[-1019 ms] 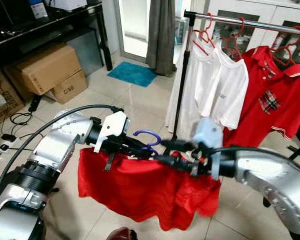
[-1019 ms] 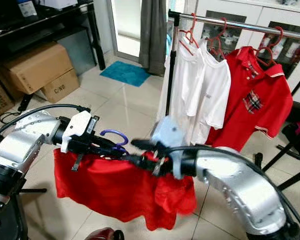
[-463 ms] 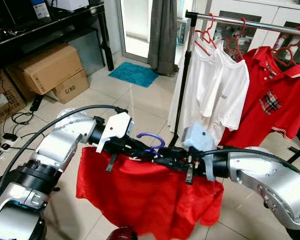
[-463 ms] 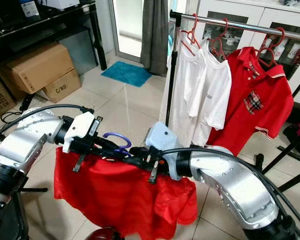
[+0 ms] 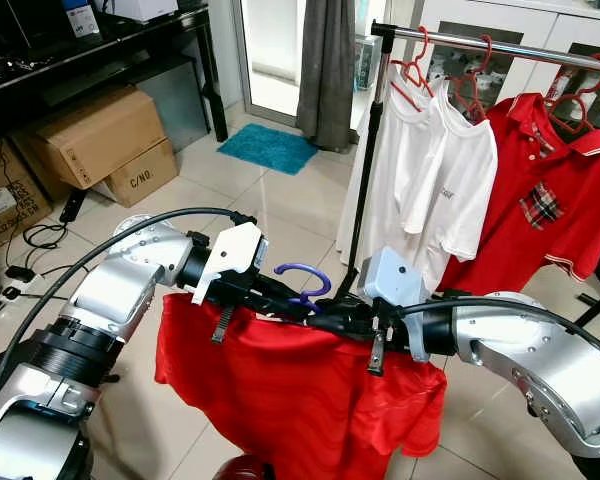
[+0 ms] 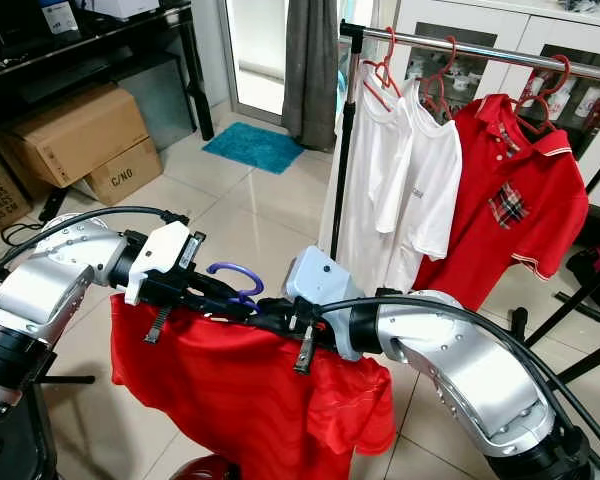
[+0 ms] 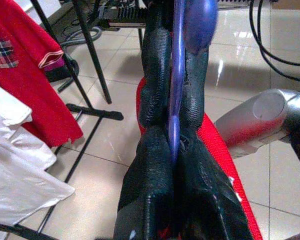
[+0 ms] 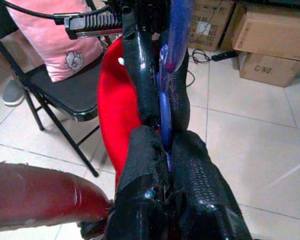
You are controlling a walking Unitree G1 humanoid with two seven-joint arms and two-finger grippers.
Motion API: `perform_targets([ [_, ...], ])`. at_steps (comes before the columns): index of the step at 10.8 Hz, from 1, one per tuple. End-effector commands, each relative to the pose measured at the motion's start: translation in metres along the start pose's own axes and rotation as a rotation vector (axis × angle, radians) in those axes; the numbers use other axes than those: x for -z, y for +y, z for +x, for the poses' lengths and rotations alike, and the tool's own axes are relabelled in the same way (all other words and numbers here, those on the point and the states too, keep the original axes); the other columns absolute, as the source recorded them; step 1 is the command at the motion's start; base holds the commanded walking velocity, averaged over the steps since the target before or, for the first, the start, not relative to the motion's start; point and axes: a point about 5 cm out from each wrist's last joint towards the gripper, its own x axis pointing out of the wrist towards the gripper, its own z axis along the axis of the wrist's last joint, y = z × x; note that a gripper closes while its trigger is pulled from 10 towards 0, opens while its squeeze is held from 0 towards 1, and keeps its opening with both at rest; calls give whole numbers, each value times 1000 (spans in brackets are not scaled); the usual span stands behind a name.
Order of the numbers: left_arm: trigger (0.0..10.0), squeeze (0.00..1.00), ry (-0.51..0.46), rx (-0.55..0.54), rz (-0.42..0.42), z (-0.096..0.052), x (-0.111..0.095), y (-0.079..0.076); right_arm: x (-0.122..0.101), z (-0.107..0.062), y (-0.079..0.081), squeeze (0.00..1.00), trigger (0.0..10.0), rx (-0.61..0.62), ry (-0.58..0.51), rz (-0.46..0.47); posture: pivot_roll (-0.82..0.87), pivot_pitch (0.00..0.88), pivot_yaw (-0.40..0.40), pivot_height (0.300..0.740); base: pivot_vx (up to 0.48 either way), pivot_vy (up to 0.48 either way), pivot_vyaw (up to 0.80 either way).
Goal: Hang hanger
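A purple hanger (image 5: 302, 276) carries a red shirt (image 5: 290, 390) at chest height in front of me. My left gripper (image 5: 278, 299) comes in from the left and is shut on the hanger bar just below the hook; the left wrist view shows its fingers (image 7: 152, 105) clamped on the purple bar (image 7: 178, 80). My right gripper (image 5: 325, 320) reaches in from the right, shut on the same bar beside the left one, fingers (image 8: 140, 75) pinching the purple hanger (image 8: 165, 107). The clothes rail (image 5: 500, 46) stands behind, up and to the right.
On the rail hang two white shirts (image 5: 430, 170) and a red polo (image 5: 545, 200) on red hangers. The rack's black pole (image 5: 365, 160) stands just behind the hook. Cardboard boxes (image 5: 95, 135) and a black shelf are at left. A folding chair with a pink pillow (image 8: 65, 40) is nearby.
My right gripper has stayed in about the same place by the hook and the left gripper. The red shirt now hangs flatter and a little lower.
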Motion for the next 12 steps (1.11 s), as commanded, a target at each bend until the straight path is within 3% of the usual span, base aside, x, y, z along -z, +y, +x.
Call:
perform_targets([
  [1,0,0,-68,-20,99,-3,-26,9,2,1,-3,0,0,1,27,-9,43,0,53,740,0,0,0],
  [3,0,0,-74,-36,101,-4,-28,12,1,1,0,0,0,-21,19,-17,42,0,54,740,0,0,0],
  [4,0,0,-75,-38,101,-4,-29,13,0,1,1,0,10000,-25,11,-12,42,0,54,740,0,0,0],
  [5,0,0,-76,-38,104,-4,-29,13,1,2,1,925,10000,-34,11,9,41,0,53,740,0,0,0],
  [6,0,0,-79,-36,108,-3,-30,13,2,2,0,1000,10000,-30,29,-3,42,0,51,740,0,0,0],
  [7,0,0,-82,-33,112,-2,-31,13,4,3,-1,0,10000,-16,46,-19,43,0,50,740,0,0,0],
  [10,0,0,-80,-26,119,-1,-32,13,5,6,-2,0,10000,-15,42,-12,43,0,49,740,0,0,0],
  [11,0,0,-78,-26,121,-1,-32,13,4,6,-2,0,2157,-18,34,-7,43,0,49,740,0,0,0],
  [12,0,0,-74,-27,123,-1,-31,13,4,5,-1,0,0,-27,29,-4,43,0,49,740,0,0,0],
])
